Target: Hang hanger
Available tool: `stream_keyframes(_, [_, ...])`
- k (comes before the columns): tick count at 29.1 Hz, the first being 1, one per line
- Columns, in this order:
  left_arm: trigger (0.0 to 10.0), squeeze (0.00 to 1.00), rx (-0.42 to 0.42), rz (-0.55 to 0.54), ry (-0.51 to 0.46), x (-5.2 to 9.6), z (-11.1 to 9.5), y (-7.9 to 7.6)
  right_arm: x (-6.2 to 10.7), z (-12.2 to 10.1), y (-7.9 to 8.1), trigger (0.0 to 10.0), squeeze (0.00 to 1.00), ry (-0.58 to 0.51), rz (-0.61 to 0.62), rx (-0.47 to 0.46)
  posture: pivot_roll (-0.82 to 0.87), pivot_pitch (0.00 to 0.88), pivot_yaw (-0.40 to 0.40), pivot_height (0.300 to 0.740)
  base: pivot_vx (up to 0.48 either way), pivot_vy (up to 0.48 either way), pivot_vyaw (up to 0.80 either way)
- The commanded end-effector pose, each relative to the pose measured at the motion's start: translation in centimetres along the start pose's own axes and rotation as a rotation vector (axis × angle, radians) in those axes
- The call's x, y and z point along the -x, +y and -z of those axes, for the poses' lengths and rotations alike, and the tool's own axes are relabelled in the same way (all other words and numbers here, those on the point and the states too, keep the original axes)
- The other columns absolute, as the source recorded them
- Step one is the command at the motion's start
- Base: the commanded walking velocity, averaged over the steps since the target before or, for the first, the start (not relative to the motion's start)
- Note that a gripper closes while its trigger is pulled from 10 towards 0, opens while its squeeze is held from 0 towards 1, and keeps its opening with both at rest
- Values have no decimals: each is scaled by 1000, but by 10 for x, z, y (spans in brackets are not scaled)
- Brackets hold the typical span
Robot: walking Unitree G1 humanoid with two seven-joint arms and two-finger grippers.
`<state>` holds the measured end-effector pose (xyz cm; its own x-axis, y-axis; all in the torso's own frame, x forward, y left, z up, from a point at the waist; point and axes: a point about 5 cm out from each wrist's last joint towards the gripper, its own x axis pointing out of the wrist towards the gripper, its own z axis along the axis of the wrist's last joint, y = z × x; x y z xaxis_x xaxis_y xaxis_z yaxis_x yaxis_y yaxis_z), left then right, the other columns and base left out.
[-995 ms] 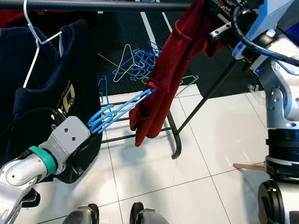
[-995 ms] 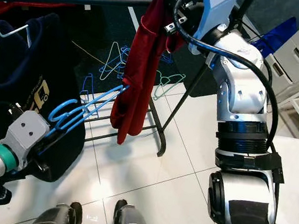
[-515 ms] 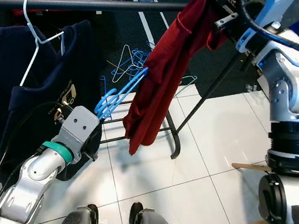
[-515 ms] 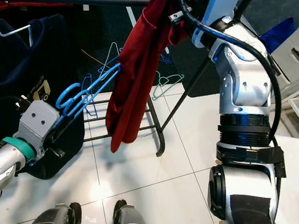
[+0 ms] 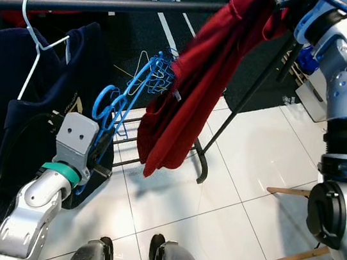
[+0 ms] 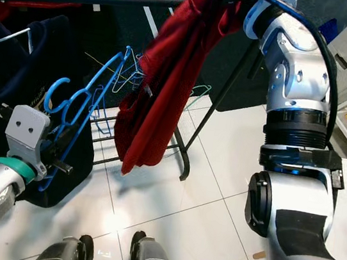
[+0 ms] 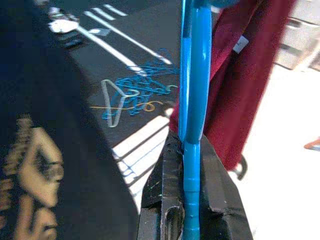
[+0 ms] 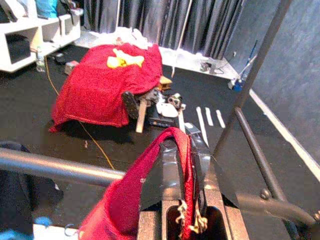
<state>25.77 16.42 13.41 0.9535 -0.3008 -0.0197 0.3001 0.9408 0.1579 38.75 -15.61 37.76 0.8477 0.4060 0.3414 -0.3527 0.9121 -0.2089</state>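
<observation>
Hanger: Your blue hanger (image 5: pixel 126 101) stood nearly upright below the clothes rail, its hook end low beside the left wrist and its far end reaching up just left of the red shirt.
Left gripper: Your left gripper (image 7: pixel 186 165) was clamped on the blue hanger, the two black fingers (image 7: pixel 159 185) pressed against either side of the blue bar.
Red shirt: The red shirt (image 5: pixel 196 81) hung from its top edge, draped down in front of the rail and across the rack's slanted leg.
Right gripper: Your right gripper (image 8: pixel 184 155) was raised up at rail height, closed on the bunched top edge of the red shirt, with cloth squeezed between the fingers.
Rail: The dark metal rail (image 5: pixel 113 5) ran across the top of the head views, just behind the shirt.
Navy shirt: A navy shirt (image 5: pixel 16 101) with a gold print hung on a white hanger (image 5: pixel 32 52) hooked over the rail, on your left.
Floor: A tangle of loose hangers (image 7: pixel 142 90) lay on the dark carpet behind the rack; white tiles (image 5: pixel 229 196) lay under your feet.
Behind: A red cloth (image 8: pixel 107 85) was spread over something low on the carpet, well beyond the rail.
</observation>
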Motion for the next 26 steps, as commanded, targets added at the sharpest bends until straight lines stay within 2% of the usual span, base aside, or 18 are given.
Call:
stream_keyframes(1, [10000, 0, 13, 34, 9, 1, 1, -9, 0, -12, -2, 10000, 0, -52, -1, -7, -124, 132, -84, 740, 0, 0, 0])
stream_keyframes(5, [10000, 0, 49, 91, -39, -13, -10, -26, -7, -12, 9, 10000, 0, -53, -42, -26, -128, 134, -87, 740, 0, 0, 0])
stream_keyframes(9, [10000, 0, 51, 107, -46, -16, -12, -30, -9, -14, 10, 10000, 0, -57, -44, -28, -136, 132, -86, 740, 0, 0, 0])
stream_keyframes(11, [10000, 0, 16, 126, -42, -17, -11, -32, -12, -18, 11, 10000, 0, -63, -44, -16, -139, 134, -84, 740, 0, 0, 0])
stream_keyframes(12, [10000, 0, -19, 144, -32, -13, -9, -31, -13, -19, 10, 10000, 0, -64, -38, -5, -139, 135, -85, 740, 0, 0, 0])
stream_keyframes(13, [10000, 0, -19, 144, -32, -13, -9, -31, -13, -19, 10, 10000, 0, -64, -38, -5, -139, 135, -85, 740, 0, 0, 0])
stream_keyframes(14, [10000, 0, -87, 174, -14, -5, -6, -26, -14, -21, 9, 10000, 0, -65, -28, 10, -136, 138, -86, 740, 0, 0, 0])
stream_keyframes(17, [10000, 0, -115, 186, -7, -1, -5, -24, -14, -21, 8, 10000, 0, -65, -25, 14, -136, 138, -86, 740, 0, 0, 0])
stream_keyframes(18, [10000, 0, -177, 207, 2, 5, -3, -20, -13, -20, 7, 10000, 0, -64, -24, 21, -130, 140, -86, 740, 0, 0, 0])
stream_keyframes(19, [10000, 0, -177, 207, 2, 5, -3, -20, -13, -20, 7, 10000, 0, -64, -24, 21, -130, 140, -86, 740, 0, 0, 0])
stream_keyframes(20, [10000, 0, -255, 246, 25, 17, -4, -10, -11, -16, 9, 10000, 0, -62, -32, 19, -114, 145, -73, 740, 0, 0, 0])
stream_keyframes(22, [10000, 0, -255, 246, 25, 17, -4, -10, -11, -16, 9, 10000, 0, -62, -32, 19, -114, 145, -73, 740, 0, 0, 0])
stream_keyframes(23, [10000, 0, -274, 240, 32, 20, -5, -4, -10, -11, 13, 10000, 0, -61, -43, 4, -110, 145, -72, 740, 0, 0, 0])
stream_keyframes(24, [10000, 0, -274, 240, 32, 20, -5, -4, -10, -11, 13, 10000, 0, -61, -43, 4, -110, 145, -72, 740, 0, 0, 0])
stream_keyframes(26, [10000, 0, -267, 203, 26, 15, -5, -3, -11, -10, 16, 10000, 0, -62, -50, -8, -112, 145, -71, 740, 0, 0, 0])
